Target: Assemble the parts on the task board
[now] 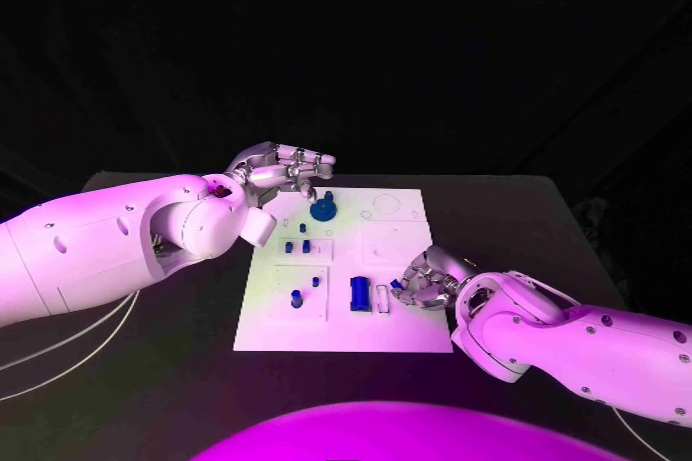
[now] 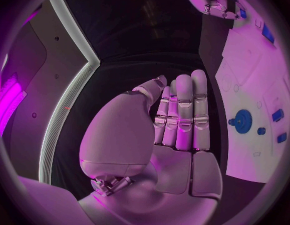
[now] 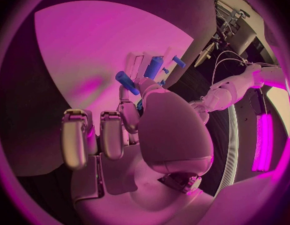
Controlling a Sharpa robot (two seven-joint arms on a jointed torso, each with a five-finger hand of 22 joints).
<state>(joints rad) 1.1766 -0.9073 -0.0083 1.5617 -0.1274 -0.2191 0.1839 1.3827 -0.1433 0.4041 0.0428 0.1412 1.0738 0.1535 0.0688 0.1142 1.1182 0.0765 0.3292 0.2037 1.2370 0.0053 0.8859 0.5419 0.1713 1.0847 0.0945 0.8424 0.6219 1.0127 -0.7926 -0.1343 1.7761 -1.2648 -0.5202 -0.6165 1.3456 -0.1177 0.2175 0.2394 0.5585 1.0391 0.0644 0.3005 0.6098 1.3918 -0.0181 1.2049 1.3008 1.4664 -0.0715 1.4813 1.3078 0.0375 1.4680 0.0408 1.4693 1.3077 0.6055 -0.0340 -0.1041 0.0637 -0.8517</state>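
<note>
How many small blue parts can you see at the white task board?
8: a round gear at the far edge; a lone peg just nearer; paired pegs; near-left pegs; a long block; a small piece at the right hand. Hands may hide more.

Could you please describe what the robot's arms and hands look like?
Both arms are smooth, rounded white shells with small dark holes. The left hand and right hand are silver, many-fingered and segmented, with broad smooth palm covers. Thin pale cables trail beside the left arm.
</note>
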